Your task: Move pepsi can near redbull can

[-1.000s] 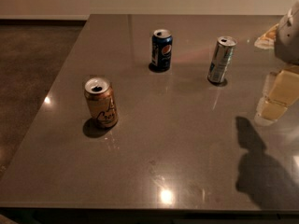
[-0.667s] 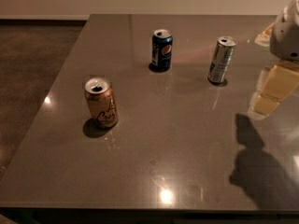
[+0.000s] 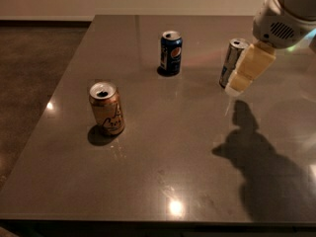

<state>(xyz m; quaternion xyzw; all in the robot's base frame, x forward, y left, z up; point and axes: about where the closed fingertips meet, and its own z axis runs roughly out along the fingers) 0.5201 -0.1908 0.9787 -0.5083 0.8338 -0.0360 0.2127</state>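
Observation:
The pepsi can [image 3: 171, 53] is dark blue with a round logo and a silver top. It stands upright at the back middle of the grey table [image 3: 163, 152]. The redbull can [image 3: 230, 62] is a slim silver-grey can to its right, partly hidden by my gripper. My gripper [image 3: 248, 69], with cream-coloured fingers, hangs from the white arm [image 3: 289, 14] at the upper right. It is above the table, in front of the redbull can and well to the right of the pepsi can. It holds nothing.
An orange-gold can [image 3: 106, 108] with dark markings stands upright at the left middle of the table. The arm's shadow [image 3: 261, 157] falls on the right front part. The table's left edge borders a dark floor [image 3: 29, 83].
My arm and gripper have moved left and further into view, and the gripper now overlaps the redbull can. The cans have not moved.

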